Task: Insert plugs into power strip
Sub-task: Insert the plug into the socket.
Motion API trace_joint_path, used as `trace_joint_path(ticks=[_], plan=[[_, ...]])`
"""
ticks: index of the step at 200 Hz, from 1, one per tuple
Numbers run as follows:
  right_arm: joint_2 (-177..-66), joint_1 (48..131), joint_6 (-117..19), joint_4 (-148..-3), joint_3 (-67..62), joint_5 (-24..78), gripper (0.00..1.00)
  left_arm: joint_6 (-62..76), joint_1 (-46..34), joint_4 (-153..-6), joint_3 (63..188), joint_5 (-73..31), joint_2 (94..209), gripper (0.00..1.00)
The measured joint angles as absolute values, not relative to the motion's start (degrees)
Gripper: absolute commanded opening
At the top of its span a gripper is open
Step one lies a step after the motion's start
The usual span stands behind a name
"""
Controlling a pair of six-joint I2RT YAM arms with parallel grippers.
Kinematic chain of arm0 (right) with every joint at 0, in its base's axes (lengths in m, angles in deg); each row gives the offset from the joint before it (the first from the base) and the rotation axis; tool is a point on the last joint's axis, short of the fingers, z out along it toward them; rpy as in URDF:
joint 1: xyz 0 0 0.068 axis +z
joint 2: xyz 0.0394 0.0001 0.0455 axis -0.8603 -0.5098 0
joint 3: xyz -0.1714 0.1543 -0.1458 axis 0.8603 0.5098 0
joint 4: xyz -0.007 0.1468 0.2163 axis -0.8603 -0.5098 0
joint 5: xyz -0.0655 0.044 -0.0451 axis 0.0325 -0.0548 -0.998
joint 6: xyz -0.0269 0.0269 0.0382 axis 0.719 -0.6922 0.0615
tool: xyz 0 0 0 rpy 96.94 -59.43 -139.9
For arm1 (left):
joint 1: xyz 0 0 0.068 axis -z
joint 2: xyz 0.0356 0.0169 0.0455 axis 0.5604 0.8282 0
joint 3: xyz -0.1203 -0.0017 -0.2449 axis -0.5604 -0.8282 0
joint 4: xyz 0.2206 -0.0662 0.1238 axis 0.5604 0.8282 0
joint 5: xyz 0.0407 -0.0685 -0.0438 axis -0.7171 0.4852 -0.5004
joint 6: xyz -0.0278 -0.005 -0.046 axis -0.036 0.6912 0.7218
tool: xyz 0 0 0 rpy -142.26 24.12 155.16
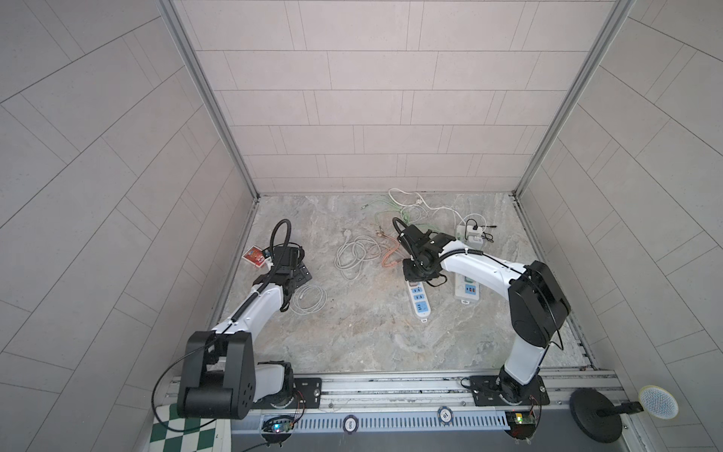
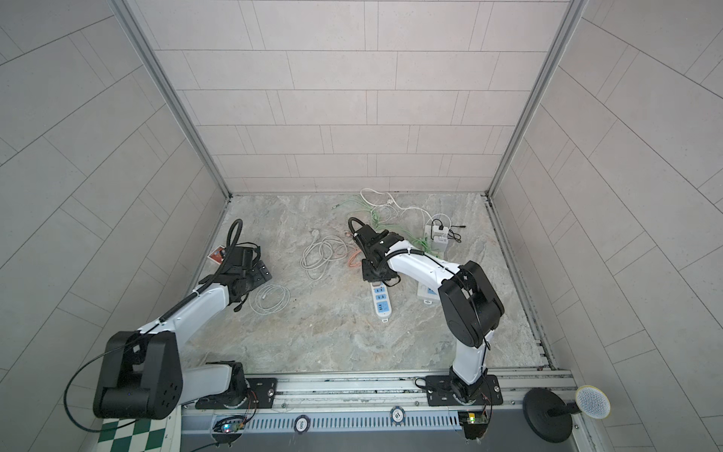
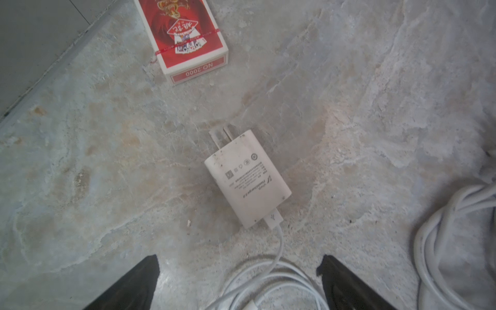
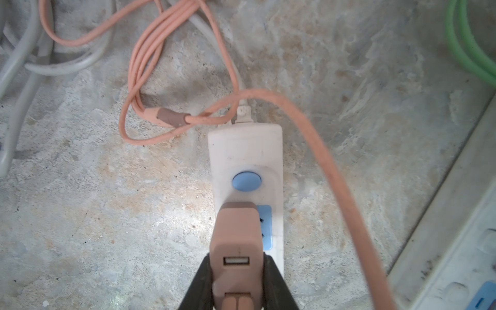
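Note:
A white plug [image 3: 248, 178] lies flat on the marble floor with its prongs toward the red card pack. Its white cable [image 3: 279, 241] runs back between my left gripper's [image 3: 239, 268] fingers, which stand open and well apart, short of the plug. My right gripper [image 4: 237, 280] is shut on a dusty pink plug [image 4: 234, 236], held upright over the first blue socket of the white power strip [image 4: 245, 150], just past its round blue button. Whether the prongs are seated is hidden. In both top views the strip [image 1: 418, 299] [image 2: 381, 303] shows below the right wrist.
A red card pack [image 3: 185, 35] lies by the left wall. A pink cable [image 4: 335, 171] loops over the strip's end, beside grey-white cord coils [image 1: 356, 254]. A second power strip [image 1: 467, 289] lies right of the first. Green cables [image 1: 395, 211] and more adapters [image 1: 471, 235] sit at the back.

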State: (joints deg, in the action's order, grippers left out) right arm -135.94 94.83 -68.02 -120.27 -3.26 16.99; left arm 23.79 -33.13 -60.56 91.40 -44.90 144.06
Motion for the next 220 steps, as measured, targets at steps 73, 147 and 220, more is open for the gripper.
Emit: trace_joint_path(ticks=[73,147,220], plan=[[-133.4,93.0,-66.6,-122.1,-2.4,19.8,0.40,24.6,-38.1,-63.3,102.0,-40.0,160.6,0.99],[-127.4,92.2,-65.7,-122.6,0.0,21.5,0.40,25.7,-39.3,-65.5,103.4,-31.6,164.9,0.86],[-123.7,89.3,-64.5,-122.3,3.6,24.0,0.40,32.3,-33.7,-74.8,89.8,-25.2,154.7,0.78]])
